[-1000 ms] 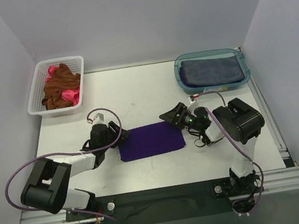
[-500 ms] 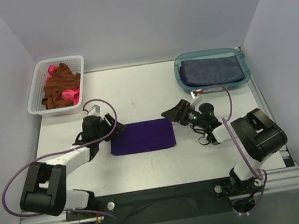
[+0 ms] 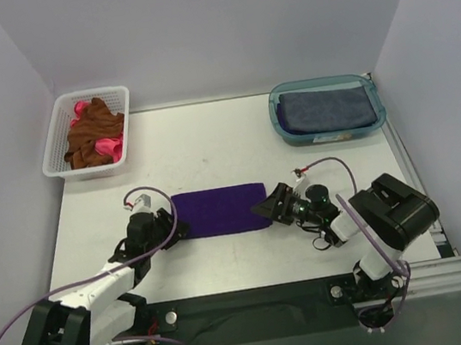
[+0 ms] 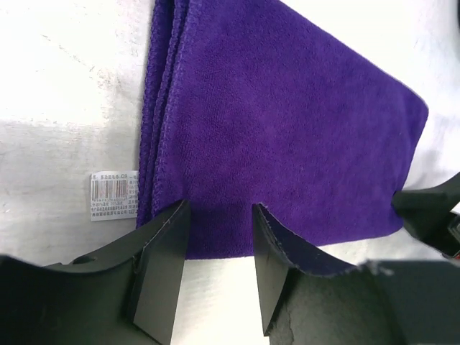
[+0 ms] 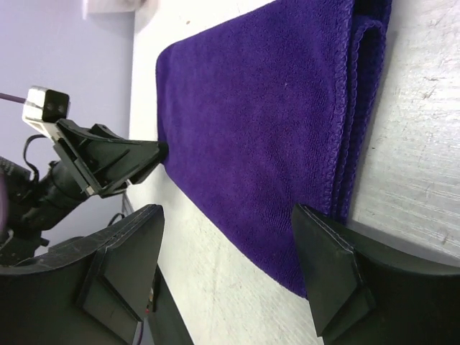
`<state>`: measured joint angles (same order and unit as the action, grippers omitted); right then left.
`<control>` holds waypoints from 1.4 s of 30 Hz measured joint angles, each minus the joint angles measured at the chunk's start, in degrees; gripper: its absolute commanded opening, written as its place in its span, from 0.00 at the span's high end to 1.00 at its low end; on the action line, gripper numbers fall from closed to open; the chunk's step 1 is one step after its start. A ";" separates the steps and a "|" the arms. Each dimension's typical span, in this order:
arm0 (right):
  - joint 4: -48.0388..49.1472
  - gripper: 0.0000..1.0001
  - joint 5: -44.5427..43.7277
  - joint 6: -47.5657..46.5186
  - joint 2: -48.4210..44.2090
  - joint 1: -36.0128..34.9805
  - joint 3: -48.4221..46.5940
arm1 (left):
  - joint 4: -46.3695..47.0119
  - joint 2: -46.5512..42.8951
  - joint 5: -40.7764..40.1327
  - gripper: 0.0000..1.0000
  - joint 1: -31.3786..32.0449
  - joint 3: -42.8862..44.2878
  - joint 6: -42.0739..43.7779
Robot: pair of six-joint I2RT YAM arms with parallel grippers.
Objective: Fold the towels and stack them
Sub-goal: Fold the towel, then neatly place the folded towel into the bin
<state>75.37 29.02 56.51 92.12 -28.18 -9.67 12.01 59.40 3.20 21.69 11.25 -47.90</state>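
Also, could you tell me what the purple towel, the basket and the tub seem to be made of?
Purple towel: soft microfibre-like cloth, fuzzy matte nap, stitched edges. Basket: white plastic, probably, lattice walls. Tub: teal translucent plastic, seemingly; glossy rim.

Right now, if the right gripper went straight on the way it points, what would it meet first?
The purple towel: its end already lies between the right gripper's open fingers, so contact would likely come almost at once, though height above the cloth is unclear.

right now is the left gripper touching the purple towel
Touching. The left wrist view shows both fingers of the left gripper lying over the near edge of the purple towel, on top of the cloth, with the jaws open.
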 measured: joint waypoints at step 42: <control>-97.81 0.00 -38.01 -25.40 -59.52 12.90 -19.63 | -38.38 47.36 -23.47 0.27 43.52 70.34 20.37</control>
<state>-22.44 -8.99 31.11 32.60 -15.29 -29.30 -26.37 106.76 -20.27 65.21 81.58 -27.53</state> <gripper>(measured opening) 0.998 0.739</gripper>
